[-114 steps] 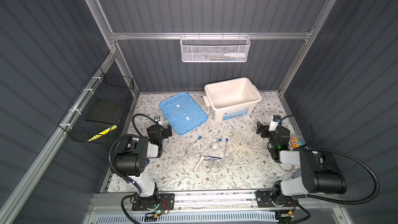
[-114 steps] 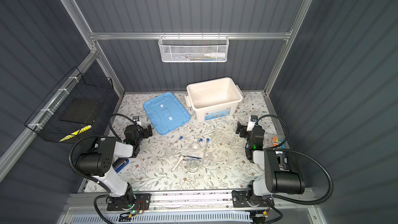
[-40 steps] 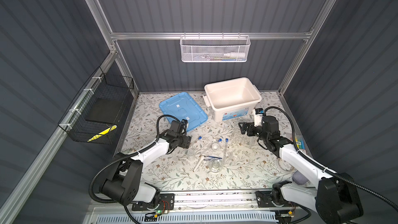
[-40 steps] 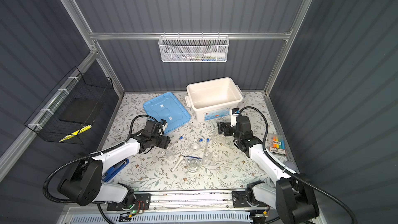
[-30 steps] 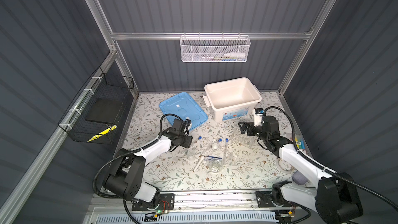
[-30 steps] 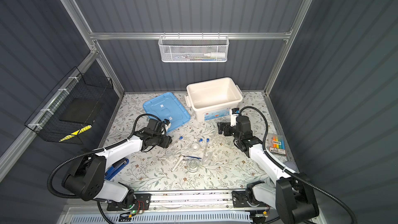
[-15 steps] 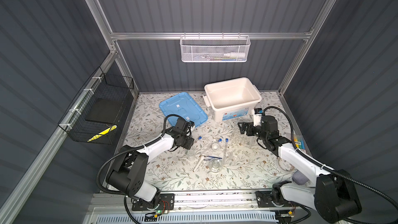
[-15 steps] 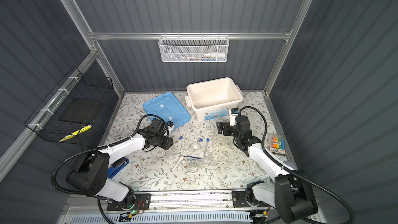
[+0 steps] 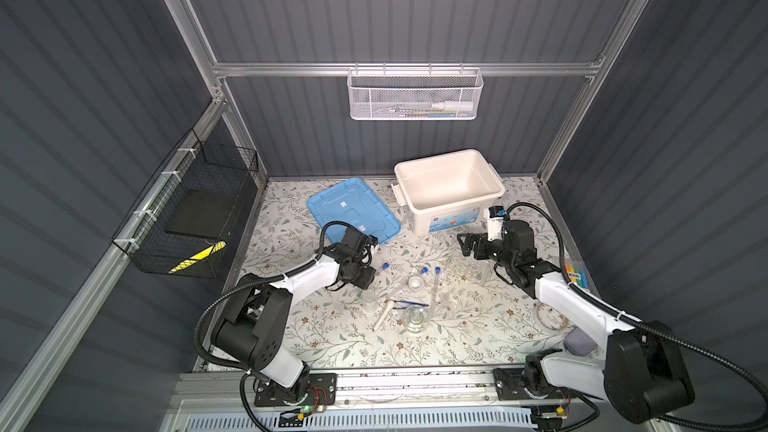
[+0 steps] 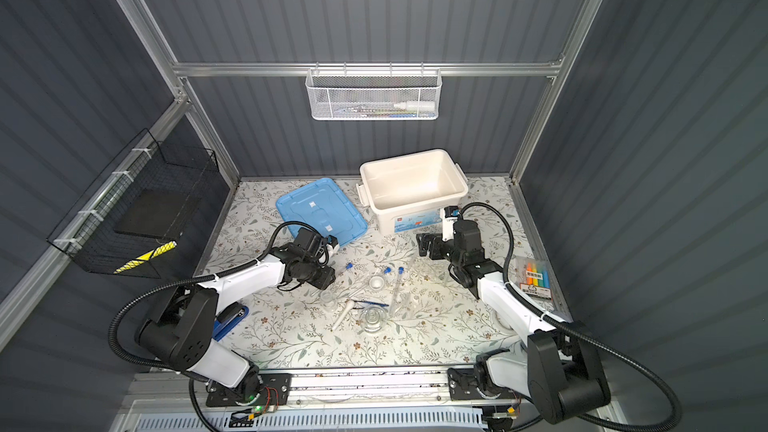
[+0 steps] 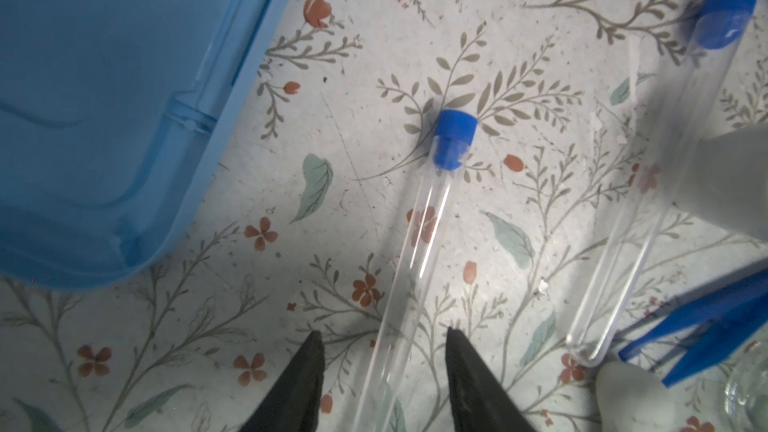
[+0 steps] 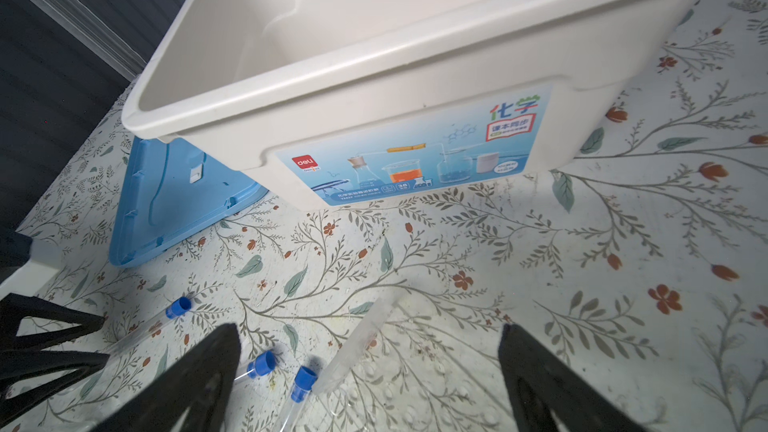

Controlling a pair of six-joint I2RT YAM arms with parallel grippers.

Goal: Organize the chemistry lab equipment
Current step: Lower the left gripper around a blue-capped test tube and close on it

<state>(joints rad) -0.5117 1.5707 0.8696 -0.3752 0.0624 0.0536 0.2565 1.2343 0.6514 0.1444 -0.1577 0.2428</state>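
- The left gripper [image 11: 382, 331] is straddling the lower barrel of one blue-capped test tube [image 11: 419, 222]. Its jaws are standing parted with a gap on each side, so nothing is being gripped.
- That tube is lying flat on the floral mat [image 11: 374, 35], near the blue lid [image 11: 104, 118].
- Handling judgement: the tube is looking light, rigid, smooth and round, so it is likely to roll or slip under a pinch. Pinching across mid-barrel, clear of the cap, with modest force is advisable, since the wall may be brittle.
- The right gripper [image 12: 369, 328] is hanging fully spread above the clear tube rack [image 9: 467, 270], near the white storage bin [image 9: 449, 155], and is holding nothing.
- Count: three test tubes, one rack, one small white bowl [image 9: 415, 283], one white pestle [image 9: 383, 312] and one blue tweezers [image 9: 409, 304] are lying on the mat. Two glass vessels [image 9: 414, 318] are showing clearly; a possible third cannot be confirmed.
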